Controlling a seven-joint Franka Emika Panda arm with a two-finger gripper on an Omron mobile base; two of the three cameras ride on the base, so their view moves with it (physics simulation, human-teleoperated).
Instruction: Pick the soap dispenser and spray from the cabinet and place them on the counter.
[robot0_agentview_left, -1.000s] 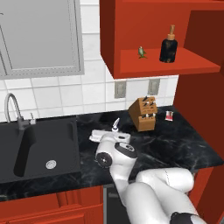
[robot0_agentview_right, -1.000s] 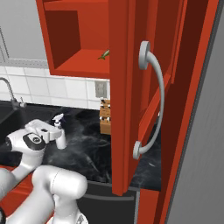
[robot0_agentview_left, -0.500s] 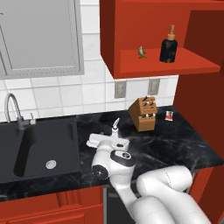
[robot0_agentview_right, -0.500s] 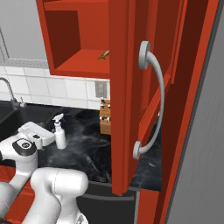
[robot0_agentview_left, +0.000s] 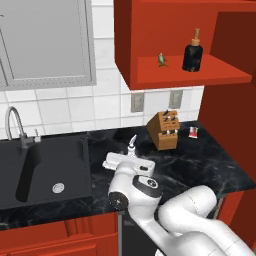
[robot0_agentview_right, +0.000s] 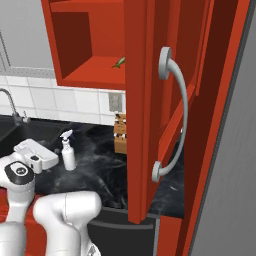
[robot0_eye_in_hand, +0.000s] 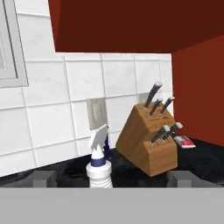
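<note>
Left base view gives you the key line: soap dispenser (robot0_agentview_left: 192, 51) upright on the cabinet (robot0_agentview_left: 150, 45) shelf, high and right of your empty, wide-open gripper (robot0_agentview_left: 120, 161); spray (robot0_agentview_left: 132, 147) stands on the counter just ahead.

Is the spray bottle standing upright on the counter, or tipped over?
Upright: the spray stands on the counter, nozzle on top, beside the open gripper.

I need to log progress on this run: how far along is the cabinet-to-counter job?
About halfway. Done: the slim white spray bottle stands upright on the black marble-look counter, left of the wooden knife block. In hand: nothing; the open gripper is level with the bottle, jaws clear of it. Left: the squat dark soap dispenser is on the shelf of the red wall cabinet.
</note>
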